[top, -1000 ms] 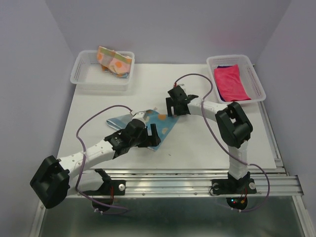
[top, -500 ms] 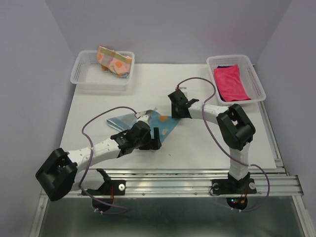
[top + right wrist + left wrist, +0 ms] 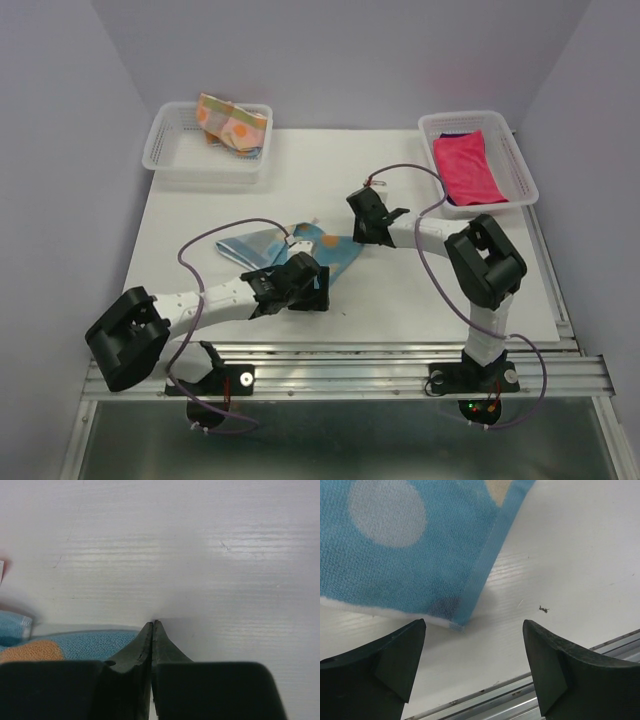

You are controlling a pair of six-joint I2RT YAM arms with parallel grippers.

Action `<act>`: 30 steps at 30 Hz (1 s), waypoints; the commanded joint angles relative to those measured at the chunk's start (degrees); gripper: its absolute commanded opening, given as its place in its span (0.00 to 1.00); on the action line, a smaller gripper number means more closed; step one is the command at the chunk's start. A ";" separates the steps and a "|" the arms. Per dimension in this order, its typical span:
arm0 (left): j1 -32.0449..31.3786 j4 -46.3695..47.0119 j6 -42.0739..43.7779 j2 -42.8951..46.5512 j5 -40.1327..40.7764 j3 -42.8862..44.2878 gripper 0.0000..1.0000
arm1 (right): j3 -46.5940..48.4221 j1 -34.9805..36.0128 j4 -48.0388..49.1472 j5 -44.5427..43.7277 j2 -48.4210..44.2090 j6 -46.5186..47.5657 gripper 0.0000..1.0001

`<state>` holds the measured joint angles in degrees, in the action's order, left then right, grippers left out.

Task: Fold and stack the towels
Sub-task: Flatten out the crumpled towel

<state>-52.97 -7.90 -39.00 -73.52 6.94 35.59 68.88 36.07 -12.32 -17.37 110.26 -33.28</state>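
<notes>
The light-blue towel (image 3: 332, 252) lay on the table (image 3: 420, 300), its fold judged barely begun. The left gripper (image 3: 474, 626) was held spread astride the near corner; the right gripper (image 3: 152, 625) was pressed together at the far edge, any pinch unconfirmed. Closing on the near corner was called for next

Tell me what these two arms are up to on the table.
Both arms are working on the light-blue patterned towel lying on the table. The left gripper is open, its fingers either side of the towel's near corner, not gripping it. The right gripper is shut at the towel's far right edge; whether it has pinched cloth is unclear. A pink towel sits in the right basket, an orange patterned towel in the left basket.
</notes>
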 commanded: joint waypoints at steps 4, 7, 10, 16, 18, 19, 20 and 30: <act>-3.10 -7.21 -8.45 -1.81 7.30 3.43 0.86 | -5.15 0.57 -0.96 3.30 -1.09 -2.05 0.01; -3.28 -8.27 -10.91 -2.33 8.79 3.25 0.85 | -6.47 0.58 -0.08 3.39 -1.97 -1.97 0.01; -3.28 -8.36 -12.32 -3.38 10.55 3.16 0.84 | -7.09 0.49 0.45 3.56 -2.77 -1.97 0.01; -3.28 -8.71 -11.80 -9.53 11.52 5.97 0.75 | -8.68 0.49 1.33 4.45 -4.00 -1.70 0.01; -3.37 -10.20 -12.06 -12.52 11.43 7.64 0.67 | -8.85 0.49 1.16 4.36 -4.52 -1.62 0.01; -3.45 -11.86 -12.50 -13.92 11.52 8.34 0.58 | -9.11 0.49 1.15 4.36 -4.87 -1.62 0.01; -3.63 -12.92 -13.02 -14.46 11.69 8.61 0.54 | -9.29 0.57 1.15 4.27 -4.96 -1.70 0.01; -7.32 -16.35 -15.66 -14.98 10.64 6.59 0.47 | -9.64 0.57 1.33 3.83 -5.49 -1.79 0.01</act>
<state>-58.57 -18.17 -52.10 -86.89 19.75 44.62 61.04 36.10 -8.16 -13.85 104.92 -34.79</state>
